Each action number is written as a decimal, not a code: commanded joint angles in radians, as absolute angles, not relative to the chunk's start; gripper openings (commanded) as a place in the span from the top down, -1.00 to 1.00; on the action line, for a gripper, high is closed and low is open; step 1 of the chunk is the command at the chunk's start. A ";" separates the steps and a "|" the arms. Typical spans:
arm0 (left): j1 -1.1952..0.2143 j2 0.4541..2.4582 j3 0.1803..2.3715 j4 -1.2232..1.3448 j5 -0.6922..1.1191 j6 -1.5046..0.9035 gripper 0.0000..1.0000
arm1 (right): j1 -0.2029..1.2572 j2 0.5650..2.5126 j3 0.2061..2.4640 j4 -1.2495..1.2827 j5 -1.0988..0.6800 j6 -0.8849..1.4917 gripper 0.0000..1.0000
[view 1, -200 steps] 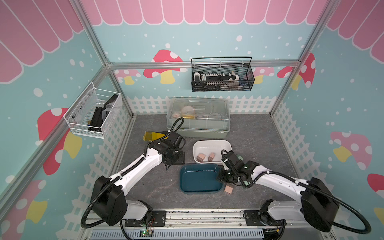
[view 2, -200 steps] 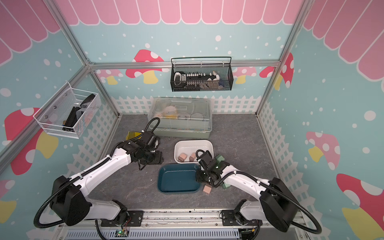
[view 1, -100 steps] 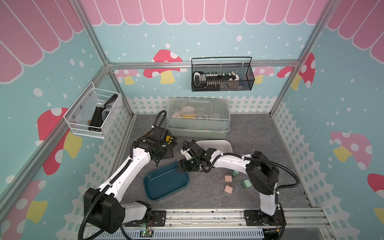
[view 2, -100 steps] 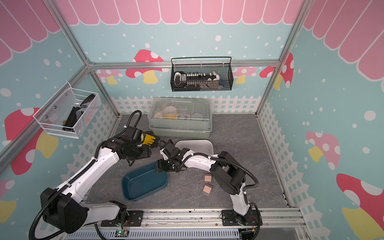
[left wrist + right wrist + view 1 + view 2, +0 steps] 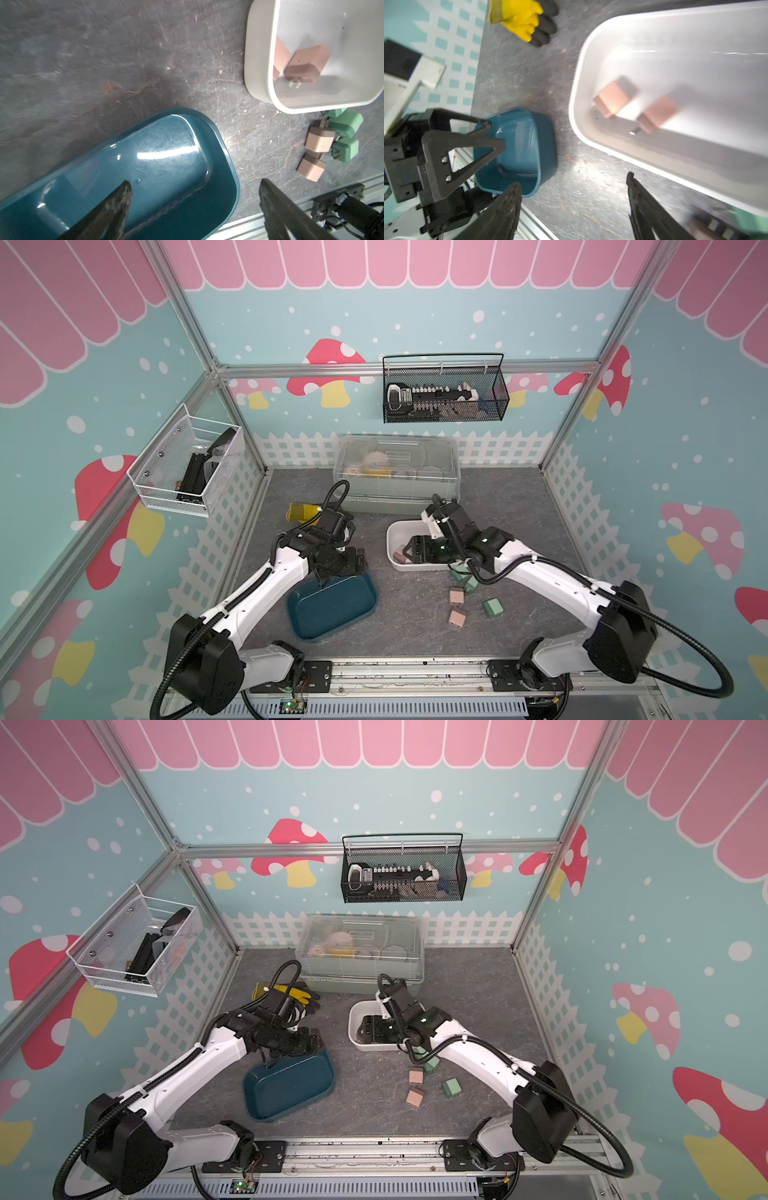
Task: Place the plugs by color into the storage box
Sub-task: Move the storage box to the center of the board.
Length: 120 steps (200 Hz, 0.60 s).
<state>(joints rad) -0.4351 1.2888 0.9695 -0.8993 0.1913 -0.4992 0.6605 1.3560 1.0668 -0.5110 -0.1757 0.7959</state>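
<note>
sorting of plugs by colour, part done. two boxed tan plugs lie side by side in the white storage box, at the end nearer the teal storage box. the teal box is empty and sits askew on the desk, apart from the white one. just beside the white box's near rim lie two loose tan plugs and three green plugs. two of the greens are packed close against a tan one under the right forearm, and the third lies a little apart. a fourth green plug cannot be made out.

left tool: jaws wide, one finger over the teal box's floor and one outside its end wall, nothing gripped. right tool: jaws likewise apart and empty, hanging over the white box beside the plugs in it.

step in hand, as judged: both tools are free and the boxes are set, so the next pick comes due. that move calls for drawing the right tool back over the loose cluster and closing on a single plug without nudging its touching neighbours. tan goes to white, green across to teal
</note>
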 commanded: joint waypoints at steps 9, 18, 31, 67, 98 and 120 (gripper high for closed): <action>-0.448 1.360 0.918 -0.759 0.267 -0.552 -0.87 | 0.503 1.284 0.974 -0.646 -0.125 0.715 -0.59; -0.448 1.389 0.911 -0.738 0.264 -0.551 -0.86 | 0.465 1.288 0.971 -0.654 -0.136 0.691 -0.59; -0.448 1.426 0.909 -0.733 0.225 -0.535 -0.85 | 0.427 1.316 0.979 -0.663 -0.144 0.660 -0.59; -0.415 1.458 0.886 -0.728 0.130 -0.441 -0.84 | 0.356 1.415 1.016 -0.635 -0.166 0.607 -0.57; -0.303 1.456 0.891 -0.747 0.041 -0.417 -0.80 | 0.342 1.548 1.078 -0.610 -0.232 0.570 -0.45; -0.299 1.434 0.928 -0.815 -0.097 -0.379 -0.79 | 0.367 1.619 1.104 -0.547 -0.316 0.586 -0.15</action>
